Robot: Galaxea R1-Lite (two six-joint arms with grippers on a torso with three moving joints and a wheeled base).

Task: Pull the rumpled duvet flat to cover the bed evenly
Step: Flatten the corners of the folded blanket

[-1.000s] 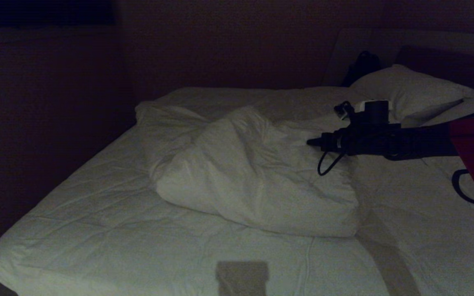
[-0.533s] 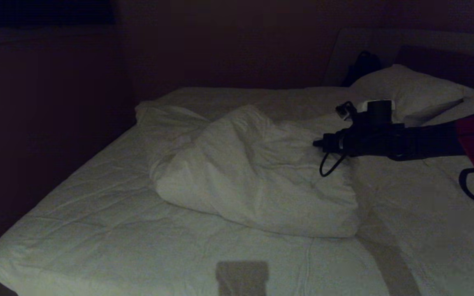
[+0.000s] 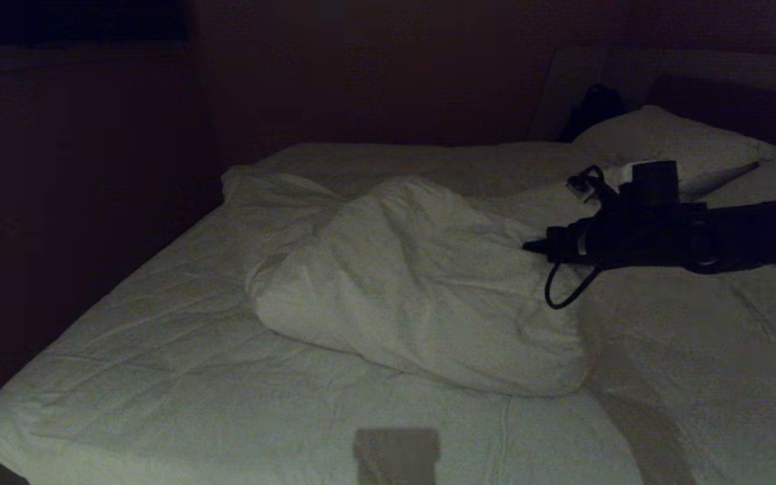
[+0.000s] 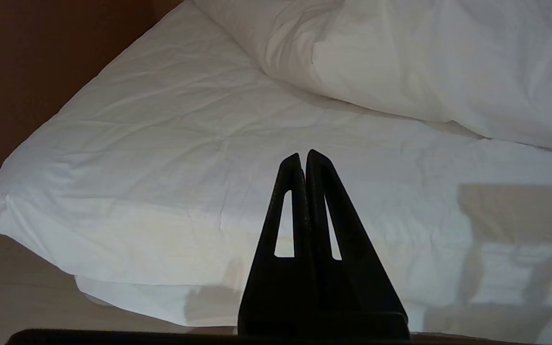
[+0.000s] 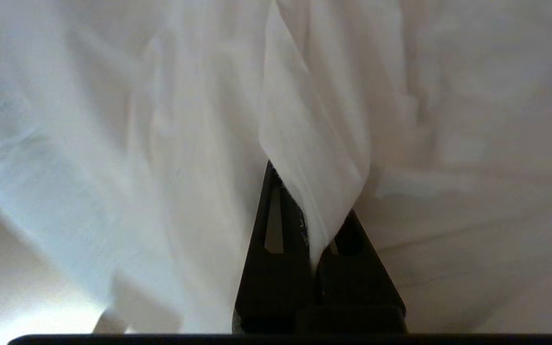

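Observation:
The white duvet (image 3: 415,289) lies bunched in a puffy heap across the middle of the bed (image 3: 159,377), leaving the quilted mattress bare in front and to the left. My right gripper (image 3: 529,246) reaches in from the right at the heap's right side. In the right wrist view the right gripper (image 5: 300,184) is shut on a pinched fold of the duvet (image 5: 161,120), which drapes over the fingertips. My left gripper (image 4: 304,154) is shut and empty, parked low before the bed's near corner (image 4: 161,143), with the duvet (image 4: 424,62) beyond it.
Two white pillows (image 3: 664,138) lie at the back right against the dark headboard (image 3: 731,101). A dark bag-like shape (image 3: 597,108) stands behind them. A dark wall and floor run along the bed's left side. A square shadow (image 3: 396,455) falls on the front edge.
The right gripper has shut on the duvet fold and the arm has drawn back toward the right, tugging the heap's right side slightly. The left arm has stayed still.

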